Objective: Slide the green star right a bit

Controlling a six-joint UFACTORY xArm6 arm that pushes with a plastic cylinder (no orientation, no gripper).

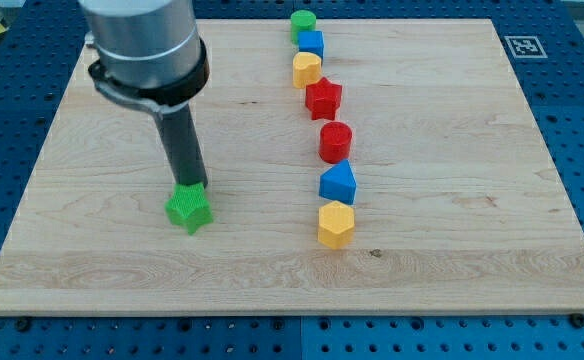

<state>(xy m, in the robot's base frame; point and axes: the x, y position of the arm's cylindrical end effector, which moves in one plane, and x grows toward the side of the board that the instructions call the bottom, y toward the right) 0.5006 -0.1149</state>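
One tip point(189, 185) touching green star point(189, 210), wooden board point(452, 230).

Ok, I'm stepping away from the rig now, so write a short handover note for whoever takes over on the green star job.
My tip is down at the board, right at the upper edge of the green star, on its top side in the view; whether it touches cannot be told. There is no claw on this arm.
The green star lies alone in the view's left half of the wooden board, well apart from the column of seven blocks.
Nearest in that column are the blue block and the yellow block.
Done: nothing can be confirmed.
Left: bring the tip to the star's left side, then push it right a little.
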